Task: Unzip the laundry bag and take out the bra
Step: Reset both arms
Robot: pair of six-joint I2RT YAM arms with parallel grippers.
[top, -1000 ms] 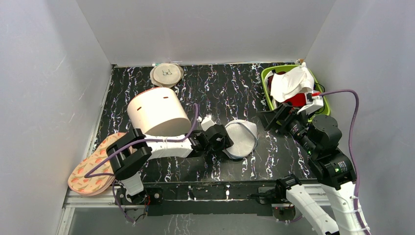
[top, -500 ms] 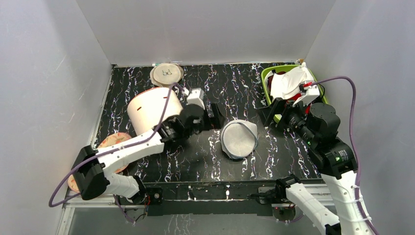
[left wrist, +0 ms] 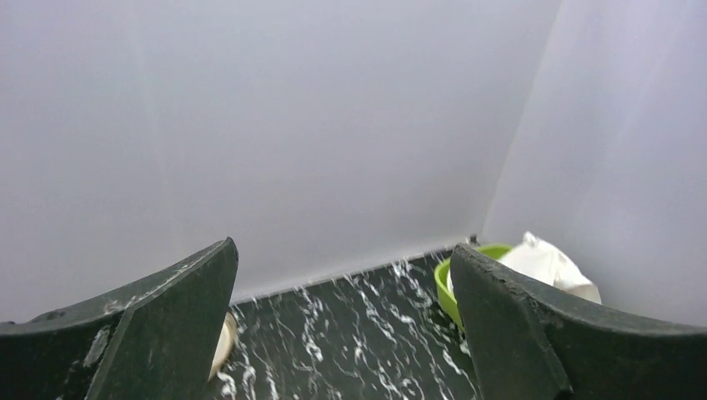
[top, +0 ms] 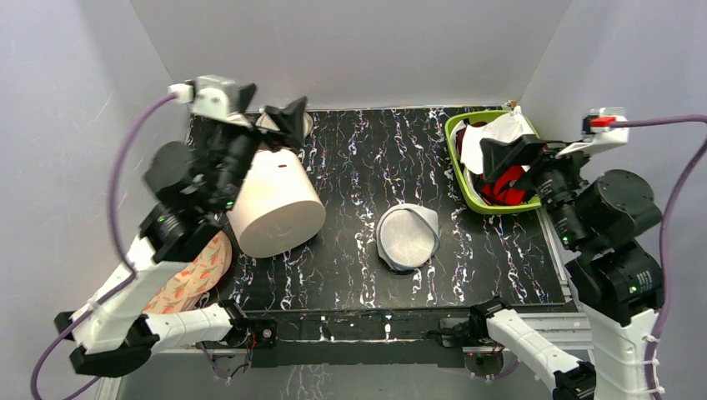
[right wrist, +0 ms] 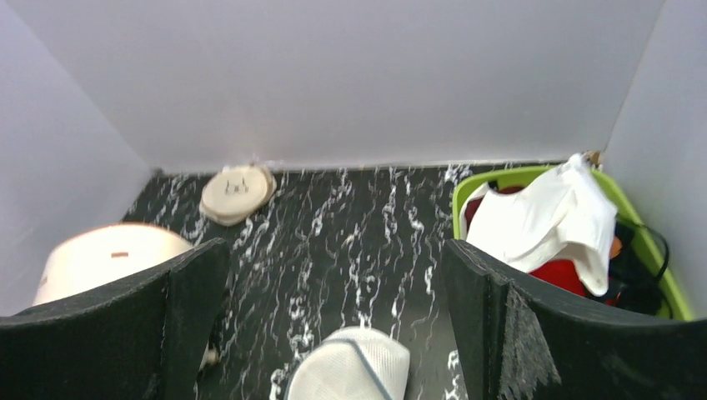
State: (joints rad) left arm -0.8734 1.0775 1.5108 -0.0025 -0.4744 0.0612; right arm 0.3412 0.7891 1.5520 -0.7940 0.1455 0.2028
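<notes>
Laundry bag (top: 408, 237) lies apart from disc (right wrist: 223, 205) (bra sketch (right wrist: 239, 187) on it).

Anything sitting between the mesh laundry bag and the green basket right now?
Nothing. In the top view, only bare marbled table separates the laundry bag from the green basket.

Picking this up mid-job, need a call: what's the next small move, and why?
Probably lower both arms to rest: the laundry bag lies flat mid-table; the bra seems already in the green basket; left tool and right tool stand open, empty.
</notes>
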